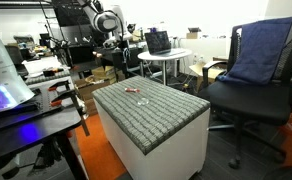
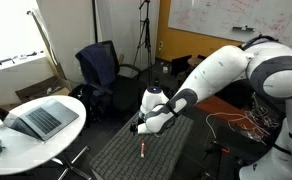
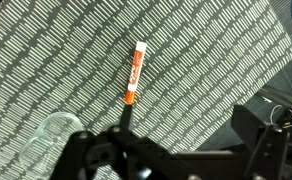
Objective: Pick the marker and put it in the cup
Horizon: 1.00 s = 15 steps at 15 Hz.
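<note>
Above the marker [image 3: 134, 75], the gripper [image 2: 144, 125] hangs spread wide, empty.

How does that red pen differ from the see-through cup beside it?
The marker is red and white, easy to spot; the cup is clear and faint. The marker is thin and lies flat; the cup is round and seems upright. Both rest on the ribbed grey surface, not touching.
</note>
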Available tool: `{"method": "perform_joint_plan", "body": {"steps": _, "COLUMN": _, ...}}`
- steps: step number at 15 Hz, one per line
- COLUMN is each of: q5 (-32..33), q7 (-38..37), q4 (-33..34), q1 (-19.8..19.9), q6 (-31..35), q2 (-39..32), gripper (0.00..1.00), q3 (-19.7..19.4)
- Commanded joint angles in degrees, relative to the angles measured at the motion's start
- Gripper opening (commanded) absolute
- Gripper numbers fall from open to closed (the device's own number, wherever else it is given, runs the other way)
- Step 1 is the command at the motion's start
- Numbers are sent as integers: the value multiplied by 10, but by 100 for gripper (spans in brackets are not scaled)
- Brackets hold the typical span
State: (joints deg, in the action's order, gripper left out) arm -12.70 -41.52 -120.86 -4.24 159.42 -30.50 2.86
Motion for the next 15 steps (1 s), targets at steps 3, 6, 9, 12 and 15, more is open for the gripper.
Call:
{"method": "perform_joint_plan", "body": {"steps": 3, "q5": -21, "q7": 9, "q4": 46, "q1": -11, "q6": -15, "q2": -60, "gripper": 100, "q3": -14}}
{"method": "perform_joint_plan", "body": {"steps": 6, "q5": -22, "q7": 10, "q4": 65, "q1": -10, "q6": -17, "q2": -89, "gripper": 100, "q3": -16}}
{"method": "perform_joint_plan", "body": {"steps": 9, "q5": -23, "q7": 6, "q4": 84, "q1": -12, "q6": -16, "q2": -116, "gripper": 100, "q3": -22}}
{"method": "perform_joint_plan", "body": {"steps": 12, "q5": -20, "q7": 3, "q4": 105, "q1": -16, "q6": -18, "q2": -142, "gripper": 100, "q3": -30}}
{"method": "perform_joint_plan", "body": {"steps": 15, "q5": -25, "q7": 7, "q4": 124, "q1": -13, "q6": -18, "q2": -165, "gripper": 100, "q3": -26}}
